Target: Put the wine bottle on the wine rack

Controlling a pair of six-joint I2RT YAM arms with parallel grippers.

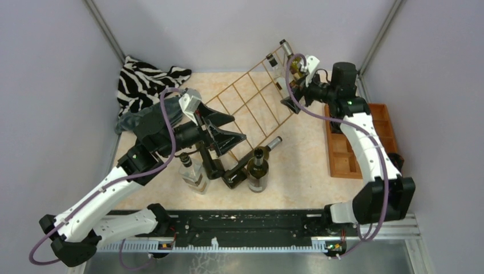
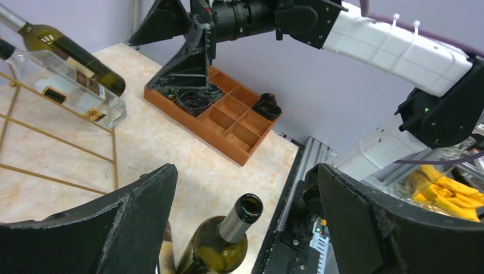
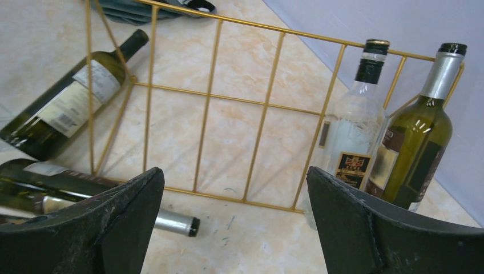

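The gold wire wine rack (image 1: 251, 105) lies across the middle of the table. A clear bottle (image 3: 351, 137) and a green bottle (image 3: 414, 154) rest at its far right end. My right gripper (image 3: 237, 200) is open and empty just in front of that end (image 1: 287, 94). My left gripper (image 1: 235, 130) is open and empty above the rack's near left edge. An upright green wine bottle with an open mouth (image 2: 228, 240) stands below and between its fingers (image 2: 137, 217); it also shows in the top view (image 1: 258, 171). A dark bottle with a silver neck (image 3: 171, 222) lies on the table by the rack.
An upright clear bottle (image 1: 191, 171) stands near the left arm. A labelled green bottle (image 3: 68, 103) lies at the rack's left end. An orange compartment tray (image 1: 357, 142) sits at the right, holding black round parts (image 2: 194, 100). A zebra-striped cloth (image 1: 145, 80) lies far left.
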